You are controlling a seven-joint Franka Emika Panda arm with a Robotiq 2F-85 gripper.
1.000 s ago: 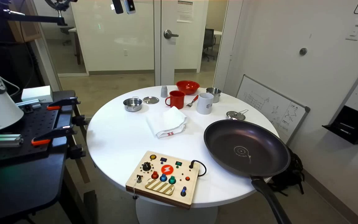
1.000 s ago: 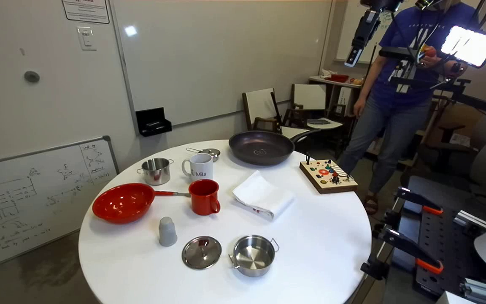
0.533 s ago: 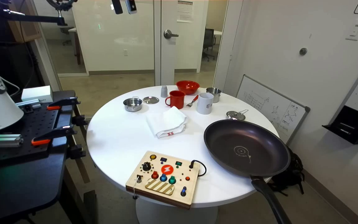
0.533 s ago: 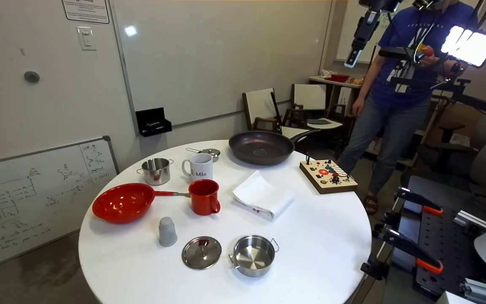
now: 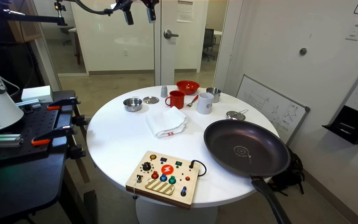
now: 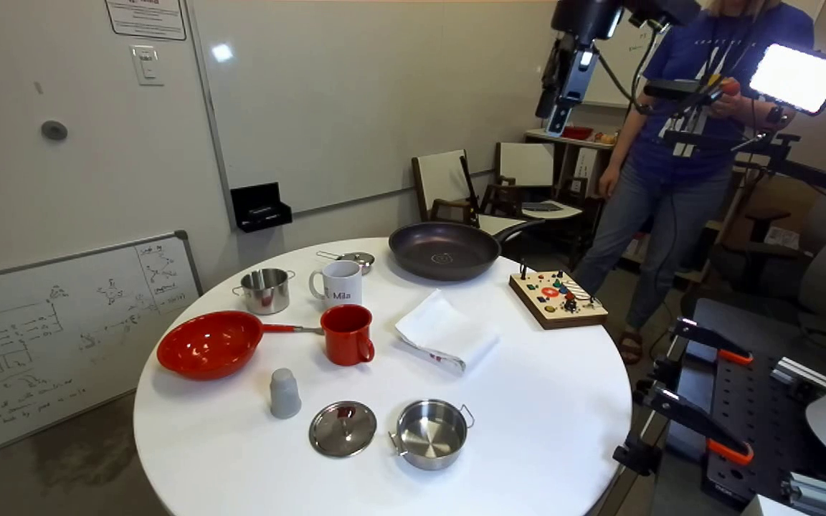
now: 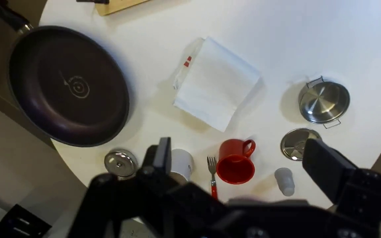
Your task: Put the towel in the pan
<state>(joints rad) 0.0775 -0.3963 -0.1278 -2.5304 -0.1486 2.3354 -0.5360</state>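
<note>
The black two-fingered gripper hangs in the air, well above the round white table; its fingers are spread wide, empty, and touch nothing. In the wrist view one fingertip overlaps the edge of a white cylindrical mug and the opposite one overlaps a shiny round steel lid, both well below. The folded white cloth towel, with small red blocks near one edge, lies near the middle of the table, beside the large, dark, round frying pan but apart from it, and between a glossy red mug and a pale wooden control box with coloured knobs. The white mug carries the word "Mila" in dark letters, legible in an exterior view. The pan's floor bears a pale ring-shaped emblem with lettering too small to read. On the control box a red disc shows a white lightning bolt. A standing person wears a purple-blue T-shirt with a row of spaced capitals across the chest; "KRAFT" can be made out, the rest is partly hidden. A low framed whiteboard leaning at the wall holds dark handwriting and sketches too small to read; so is the print on the white notice above the pale light switch.
</note>
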